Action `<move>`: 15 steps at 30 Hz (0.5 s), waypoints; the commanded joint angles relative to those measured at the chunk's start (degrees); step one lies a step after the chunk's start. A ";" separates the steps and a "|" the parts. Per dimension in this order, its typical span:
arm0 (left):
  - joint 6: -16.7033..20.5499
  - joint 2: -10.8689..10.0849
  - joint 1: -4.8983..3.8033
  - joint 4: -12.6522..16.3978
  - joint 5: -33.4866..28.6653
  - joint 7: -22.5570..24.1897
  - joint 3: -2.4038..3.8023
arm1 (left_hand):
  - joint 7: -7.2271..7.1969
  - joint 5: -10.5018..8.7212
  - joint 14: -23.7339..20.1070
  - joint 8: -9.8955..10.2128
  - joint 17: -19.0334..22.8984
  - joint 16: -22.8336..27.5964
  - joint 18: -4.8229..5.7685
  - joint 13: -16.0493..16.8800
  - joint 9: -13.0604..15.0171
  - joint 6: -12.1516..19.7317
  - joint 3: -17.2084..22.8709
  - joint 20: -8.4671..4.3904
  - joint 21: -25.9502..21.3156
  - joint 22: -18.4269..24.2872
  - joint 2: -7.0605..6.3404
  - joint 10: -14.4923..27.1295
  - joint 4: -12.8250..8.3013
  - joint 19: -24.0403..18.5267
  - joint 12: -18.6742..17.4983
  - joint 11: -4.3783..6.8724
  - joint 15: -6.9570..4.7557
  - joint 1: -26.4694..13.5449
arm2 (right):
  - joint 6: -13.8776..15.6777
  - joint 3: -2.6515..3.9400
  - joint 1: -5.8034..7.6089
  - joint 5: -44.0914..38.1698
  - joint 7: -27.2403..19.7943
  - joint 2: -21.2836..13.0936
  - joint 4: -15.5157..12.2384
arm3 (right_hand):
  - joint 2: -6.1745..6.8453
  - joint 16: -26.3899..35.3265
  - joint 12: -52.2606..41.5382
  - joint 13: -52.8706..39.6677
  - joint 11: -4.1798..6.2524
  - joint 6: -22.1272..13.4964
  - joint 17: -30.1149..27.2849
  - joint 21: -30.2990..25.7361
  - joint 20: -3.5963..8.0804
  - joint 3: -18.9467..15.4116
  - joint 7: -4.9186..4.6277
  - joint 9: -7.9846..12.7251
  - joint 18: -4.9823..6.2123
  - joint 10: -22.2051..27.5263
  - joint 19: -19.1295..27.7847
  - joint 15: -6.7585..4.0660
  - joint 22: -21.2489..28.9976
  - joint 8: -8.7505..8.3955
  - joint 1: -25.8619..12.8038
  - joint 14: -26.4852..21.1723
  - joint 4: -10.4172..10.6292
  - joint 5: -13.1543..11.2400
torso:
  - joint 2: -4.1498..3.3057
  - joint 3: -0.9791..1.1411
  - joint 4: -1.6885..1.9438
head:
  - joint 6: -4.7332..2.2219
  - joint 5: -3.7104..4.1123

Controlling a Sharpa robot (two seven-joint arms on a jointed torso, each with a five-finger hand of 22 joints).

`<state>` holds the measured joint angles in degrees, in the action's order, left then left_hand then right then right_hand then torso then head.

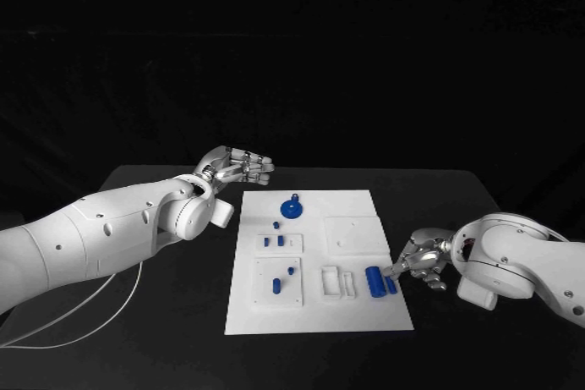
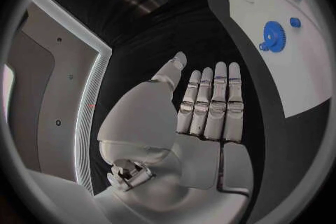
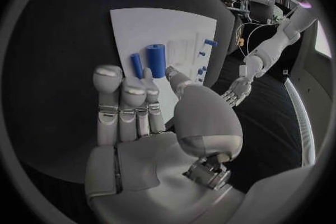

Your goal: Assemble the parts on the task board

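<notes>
Task board [image 1: 366, 205] lies mid-table. Left hand [image 1: 239, 167] hovers off its far left corner, fingers straight, empty. Right hand [image 1: 419, 261], fingers loosely spread and empty, reaches beside blue cylinders [image 1: 379, 282] at its right edge.

The scene is viewed from above by the head camera, aimed down at the black table [image 1: 146, 322], with the white board [image 1: 319, 263] held at frame centre. The left hand [image 2: 203, 117] is seen from close behind by its wrist camera, the board [image 2: 280, 0] at upper right. The board [image 3: 164, 25] is likewise shared by the right wrist camera, behind the right hand [image 3: 150, 123].
</notes>
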<state>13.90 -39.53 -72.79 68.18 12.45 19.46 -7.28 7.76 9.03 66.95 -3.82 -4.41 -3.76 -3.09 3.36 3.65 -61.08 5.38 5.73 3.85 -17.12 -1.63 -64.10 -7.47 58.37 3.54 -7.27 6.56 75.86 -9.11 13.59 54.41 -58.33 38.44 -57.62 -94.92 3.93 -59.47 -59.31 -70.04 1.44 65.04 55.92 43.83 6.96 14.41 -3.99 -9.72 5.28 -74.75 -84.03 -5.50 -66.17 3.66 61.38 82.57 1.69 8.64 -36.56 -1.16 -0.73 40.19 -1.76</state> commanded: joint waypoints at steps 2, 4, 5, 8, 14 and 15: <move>-1.20 -0.05 0.04 0.38 0.07 0.76 0.01 | -0.08 -0.66 0.13 0.10 -0.12 0.19 -0.07 0.02 0.07 0.60 -4.24 0.03 0.11 2.17 1.25 -0.41 1.08 0.91 0.05 0.03 0.09 0.92 | -3.22 -0.13 -0.01 -2.44 4.91 0.20 -0.24 | 0.37 -0.39 0.40 -0.55 -0.04 -0.25 0.37 -0.43 -0.56 0.42 0.16 -0.22 0.11 -0.52 -2.46 0.35 -0.44 0.00 -0.59 0.16 1.44 -1.19 | -0.03 0.00 -0.06 | 0.26 0.09; -1.23 -0.07 0.05 0.42 0.08 0.80 0.01 | -0.04 -0.79 0.11 0.10 -0.15 0.18 -0.06 0.02 0.07 0.61 -5.84 0.04 0.13 3.29 1.73 -0.42 1.45 1.13 0.04 0.03 0.09 1.33 | -2.93 -0.19 -0.02 -2.81 4.94 0.41 -0.31 | 0.70 -0.36 0.53 -0.74 -0.03 -0.21 0.48 -0.47 -0.57 0.65 0.15 -0.30 0.11 -0.58 -2.52 0.36 -0.69 0.00 -0.64 0.15 2.10 -1.49 | -0.01 0.00 -0.07 | 0.31 0.13; -1.23 -0.08 0.05 0.43 0.08 0.81 0.01 | -0.07 -0.84 0.13 0.10 -0.17 0.18 -0.05 0.03 0.07 0.65 -6.72 0.02 0.18 4.06 1.93 -0.42 1.60 1.33 0.06 0.02 0.11 1.59 | -2.76 -0.22 -0.02 -2.93 4.94 0.51 -0.34 | 0.70 -0.36 0.53 -0.74 -0.03 -0.21 0.48 -0.47 -0.57 0.65 0.15 -0.30 0.11 -0.58 -2.52 0.36 -0.69 0.00 -0.64 0.15 2.10 -1.49 | -0.02 0.01 -0.06 | 0.34 0.14; -1.27 -0.09 0.05 0.43 0.08 0.85 0.01 | -0.06 -0.86 0.11 0.13 -0.17 0.20 -0.02 0.03 0.06 0.71 -7.43 0.06 0.21 4.91 2.17 -0.39 1.75 1.50 0.06 -0.01 0.11 1.77 | -1.96 -0.30 -0.04 -3.35 4.94 0.93 -0.46 | 1.45 -0.38 0.62 -1.08 -0.08 -0.42 0.67 -0.63 -0.57 0.98 0.10 -0.34 0.11 -0.74 -2.59 0.38 -1.09 0.01 -0.55 0.23 3.19 -2.01 | -0.03 0.04 0.00 | 0.41 0.24; -1.30 -0.10 0.05 0.38 0.07 0.83 0.00 | 0.01 -0.94 0.07 0.15 -0.17 0.20 0.00 0.03 0.05 0.83 -8.78 0.05 0.40 8.31 2.50 -0.30 2.07 2.22 0.06 -0.05 0.14 1.91 | -0.75 -0.73 -0.10 -4.79 4.93 1.94 -0.35 | 2.59 -0.33 0.85 -1.39 -0.26 -1.43 0.79 -1.01 -0.70 1.37 -0.20 -0.01 0.20 -0.79 -2.65 0.49 -1.57 -0.02 -0.16 0.25 4.78 -2.70 | -0.05 0.04 0.03 | 0.57 0.31; -1.31 -0.10 0.05 0.38 0.07 0.82 0.00 | 0.01 -0.94 0.07 0.15 -0.17 0.20 0.00 0.03 0.05 0.84 -8.78 0.05 0.40 8.31 2.50 -0.29 2.07 2.22 0.06 -0.05 0.15 1.90 | -0.52 -0.89 -0.11 -5.00 4.93 2.09 -0.32 | 2.73 -0.27 0.96 -1.43 -0.30 -1.61 0.77 -1.20 -0.73 1.41 -0.26 0.16 0.25 -0.76 -2.66 0.52 -1.66 -0.03 0.00 0.25 5.09 -2.70 | -0.05 0.04 0.02 | 0.58 0.29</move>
<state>13.42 -39.67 -72.77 68.43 12.47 19.54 -7.31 7.76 8.37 66.95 -3.82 -4.53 -3.76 -3.09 3.36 3.65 -60.68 -3.03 5.83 3.85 -8.90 0.46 -64.09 -5.36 60.11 3.54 -7.27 6.56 77.95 -10.06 12.84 54.39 -61.14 39.63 -55.75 -95.26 6.28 -59.69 -58.69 -71.42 1.24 63.90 56.67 42.87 6.53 15.83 -4.30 -9.69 5.28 -75.36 -84.03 -5.29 -67.79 3.66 61.33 82.78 6.47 6.21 -36.60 -1.13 -0.74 40.70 -1.45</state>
